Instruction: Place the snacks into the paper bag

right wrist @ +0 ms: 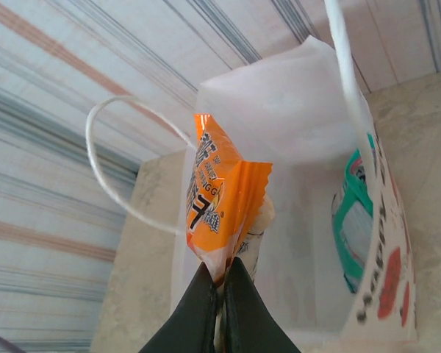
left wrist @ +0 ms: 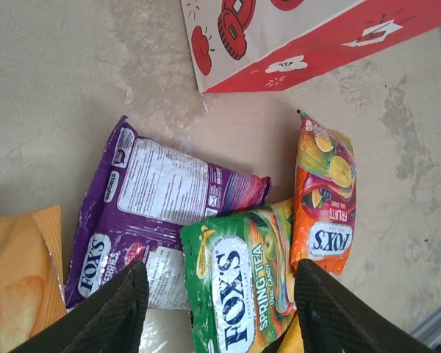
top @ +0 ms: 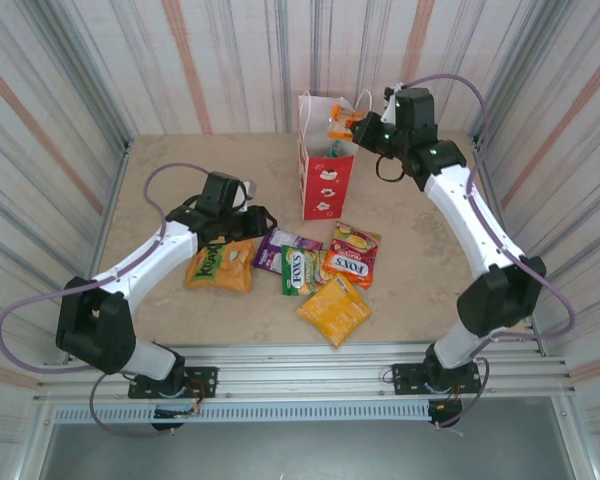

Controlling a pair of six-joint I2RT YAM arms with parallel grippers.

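The paper bag (top: 325, 165) stands upright at the back of the table, white above a red band. My right gripper (right wrist: 222, 283) is shut on an orange packet (right wrist: 220, 195) and holds it over the bag's open mouth (right wrist: 294, 147). A teal packet (right wrist: 353, 220) lies inside the bag. My left gripper (left wrist: 220, 294) hangs part open well above the table, behind and to the left of a green-white FOX'S packet (left wrist: 239, 287), with a purple packet (left wrist: 154, 198) to its left and a red-orange FOX'S packet (left wrist: 325, 195) to its right. From above, the left gripper (top: 255, 222) sits beside the purple packet (top: 280, 245).
An orange-yellow packet (top: 220, 265) lies under the left arm and a yellow one (top: 335, 308) near the front. Thin white cord handles (right wrist: 117, 169) arch beside the held packet. Striped walls close the table on three sides. A metal rail (top: 330, 365) runs along the front.
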